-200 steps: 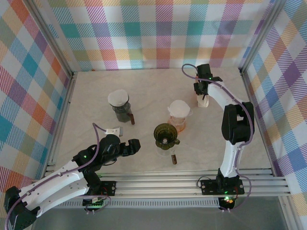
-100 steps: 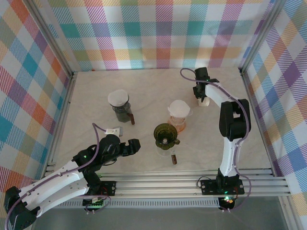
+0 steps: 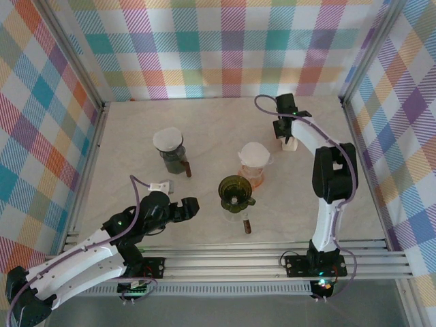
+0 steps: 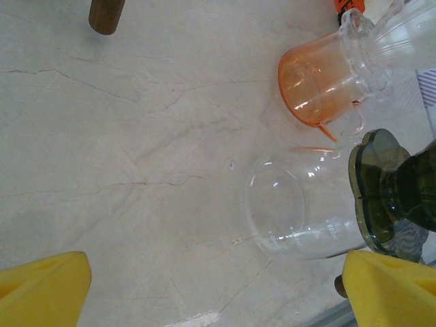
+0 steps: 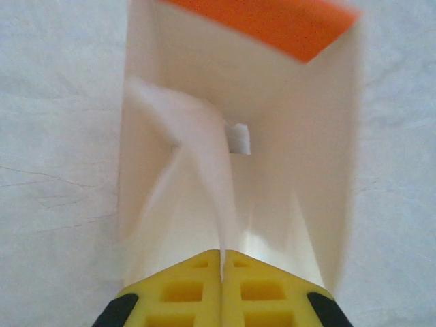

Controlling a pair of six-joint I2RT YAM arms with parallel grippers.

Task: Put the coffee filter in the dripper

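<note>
1. Right gripper (image 5: 222, 272): the yellow fingers (image 5: 180, 291) were clenched together with barely a slit between them. A thin edge of the white coffee filter (image 5: 197, 157) ran straight down into that slit, so it had the paper pinched.
2. The rest of the filter sat just ahead of those jaws, inside a white holder (image 5: 320, 177) with an orange top edge (image 5: 272, 20). The holder walls stood on either side of the fingertips.
3. Left gripper (image 4: 218, 293): jaws spread wide and gripping nothing, with one yellow pad (image 4: 41, 286) in each bottom corner of its wrist view.
4. Ahead of the open jaws, toward the right-hand pad, stood a clear glass server (image 4: 293, 211) with the dark green dripper (image 4: 392, 194) on it. An orange glass server with a clear dripper (image 4: 313, 82) on it was further ahead.
5. From the top camera, the pinched filter was well apart from the green dripper, which stood near the left jaws.
</note>
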